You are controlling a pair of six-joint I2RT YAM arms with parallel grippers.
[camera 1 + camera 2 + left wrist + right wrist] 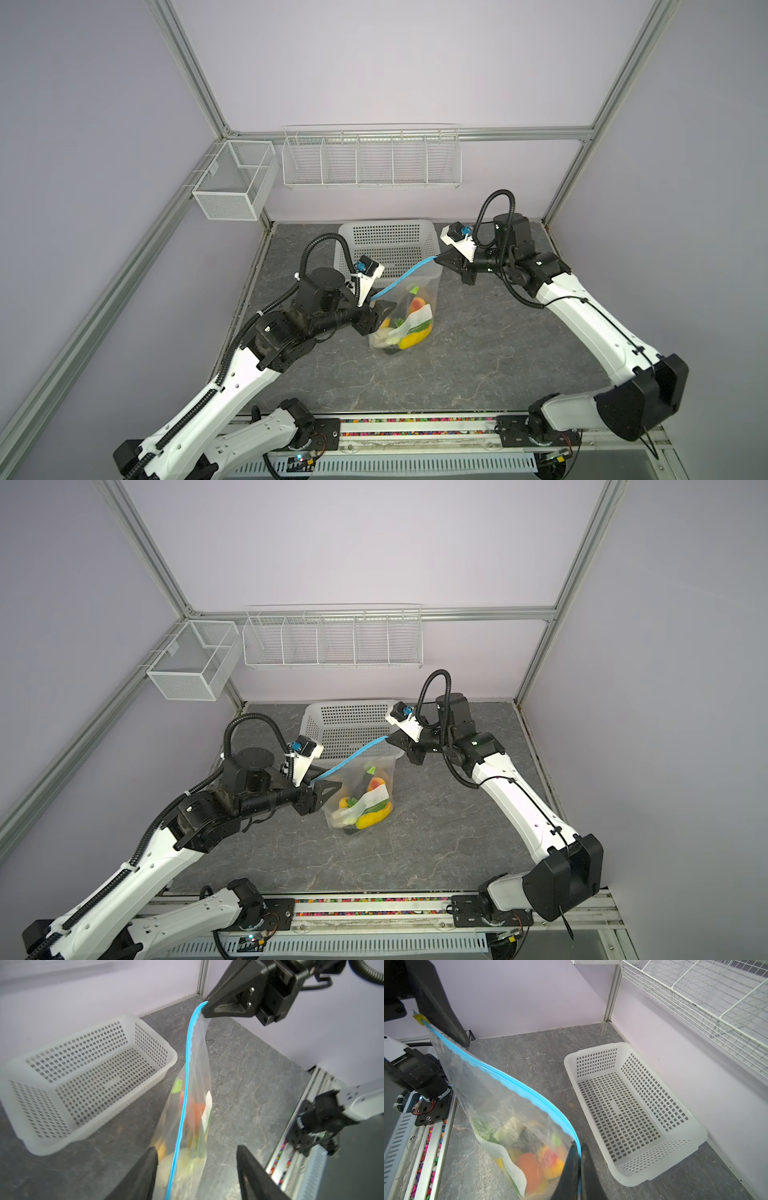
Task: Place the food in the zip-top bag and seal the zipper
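While the right gripper (438,259) stands clenched on the high end of the zipper (402,277), the zip-top bag (415,291) hangs from that pinch near the middle of the table (478,353). In both top views the blue strip slants from about 2 o'clock down to 8 o'clock. Inside, the food (409,328) is bunched in the bag's lower end, down at the table surface; yellow, orange, green and pale pieces show through the plastic. The left gripper (196,1148) sits at 9 o'clock of the bag with its fingers released and standing apart. In the left wrist view the strip runs between them unpinched and reads as a single closed line. The yellow slider tab (419,1018) sits at the strip's low end, just beside a left finger in the right wrist view. The white perforated basket (386,239) lies at 12 o'clock of the bag, close behind it.
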